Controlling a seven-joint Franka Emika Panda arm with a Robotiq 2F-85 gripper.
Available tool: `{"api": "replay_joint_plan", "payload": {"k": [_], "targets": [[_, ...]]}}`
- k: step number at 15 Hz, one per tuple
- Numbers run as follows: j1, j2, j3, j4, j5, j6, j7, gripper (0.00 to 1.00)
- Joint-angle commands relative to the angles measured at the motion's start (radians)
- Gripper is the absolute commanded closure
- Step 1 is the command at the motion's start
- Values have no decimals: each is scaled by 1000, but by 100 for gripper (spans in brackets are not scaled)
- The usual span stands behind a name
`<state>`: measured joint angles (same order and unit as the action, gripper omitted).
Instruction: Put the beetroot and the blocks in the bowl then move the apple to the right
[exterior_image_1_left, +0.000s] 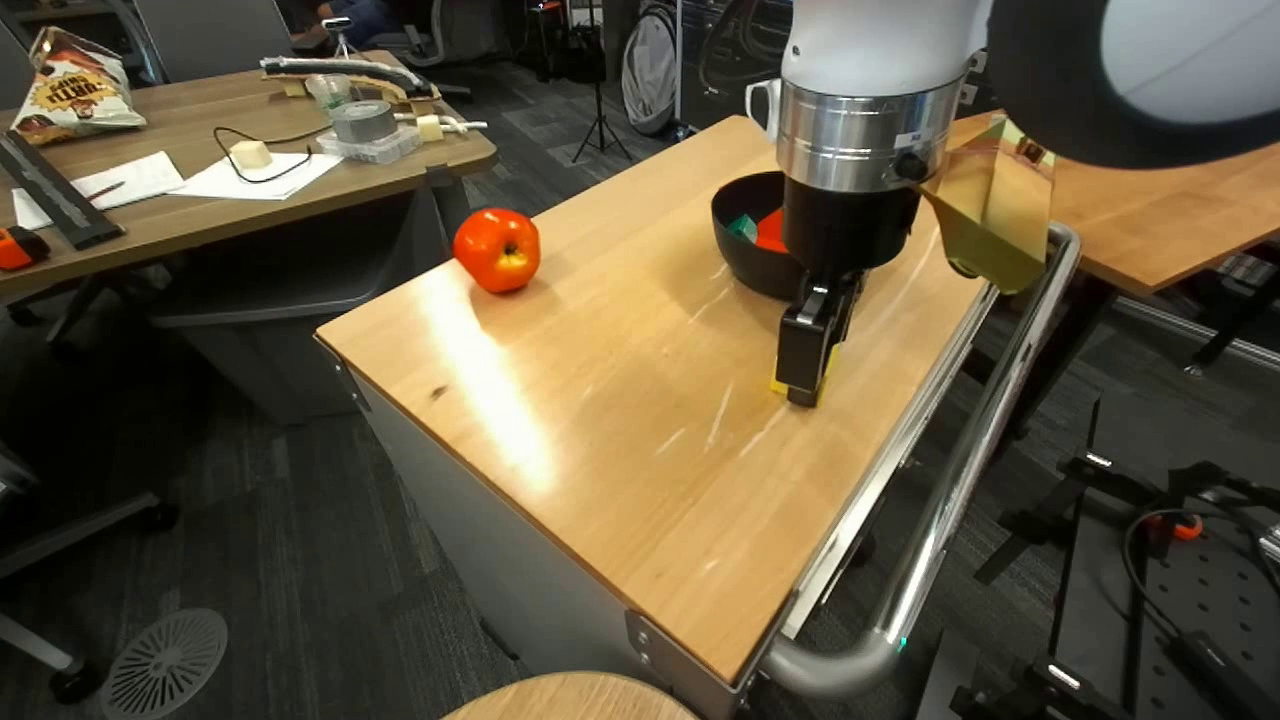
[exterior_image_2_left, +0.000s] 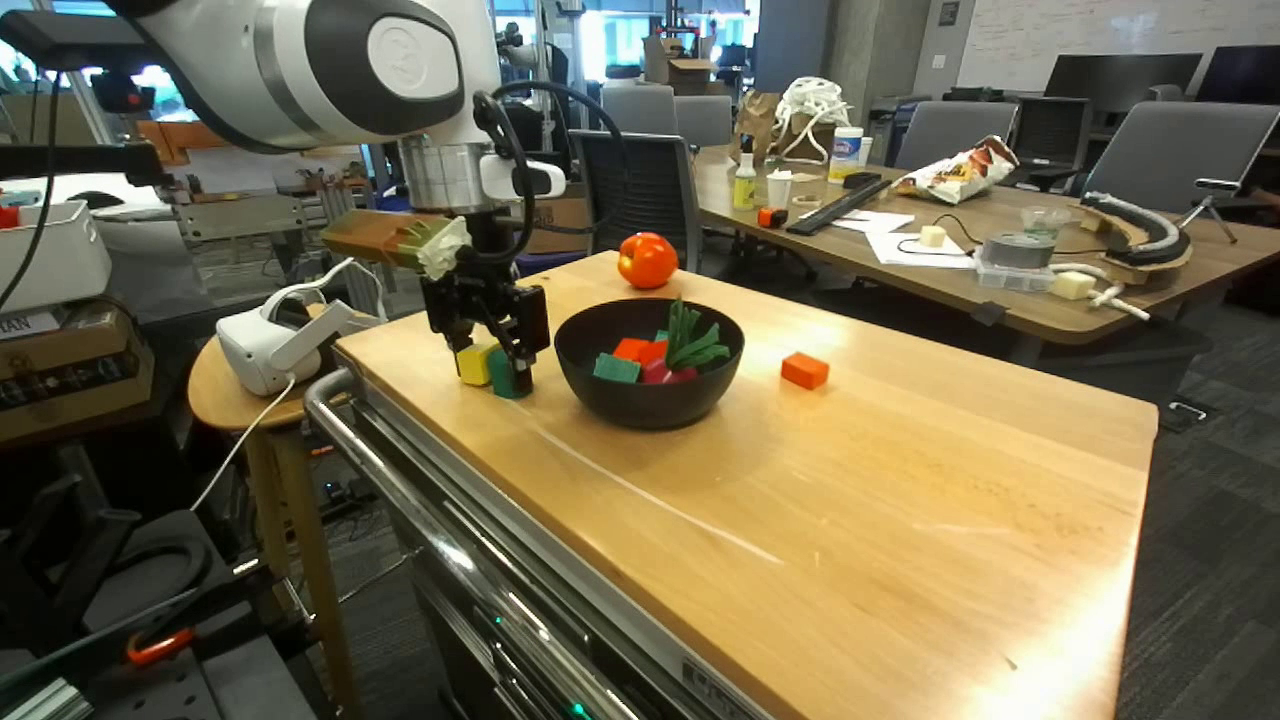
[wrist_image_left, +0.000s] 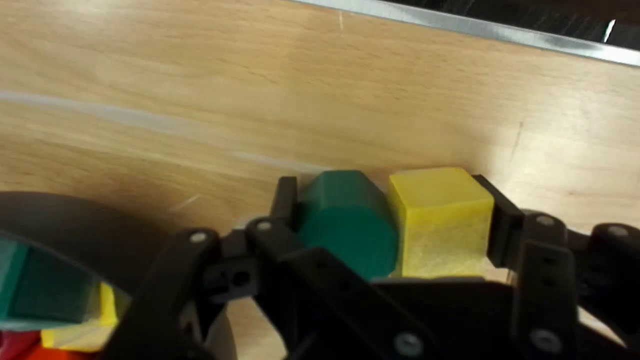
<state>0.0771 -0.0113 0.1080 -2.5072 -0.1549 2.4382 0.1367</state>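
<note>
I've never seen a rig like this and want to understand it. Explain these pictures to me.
The white machine is a robot arm; its black pincer is the gripper. Two pictures come from cameras outside the robot, the close-up from one on its wrist. On the wooden tabletop are a black bowl holding the beetroot and some blocks, an apple and a loose orange-red block. The gripper's fingers stand either side of a green block and a yellow block; whether they are firmly held, I cannot tell.
</note>
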Motion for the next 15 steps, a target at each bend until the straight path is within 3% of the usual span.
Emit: {"api": "replay_joint_plan", "payload": {"k": [1,5,10,15], "targets": [[6,3,-4,16,-7,13,-11,46],[11,-73,1,12,-29,-3,-12,46],[-42,-288,-7,22,-217,-41,39,46],[-107,-222,-21,125,-304,-81,-37,46]]}}
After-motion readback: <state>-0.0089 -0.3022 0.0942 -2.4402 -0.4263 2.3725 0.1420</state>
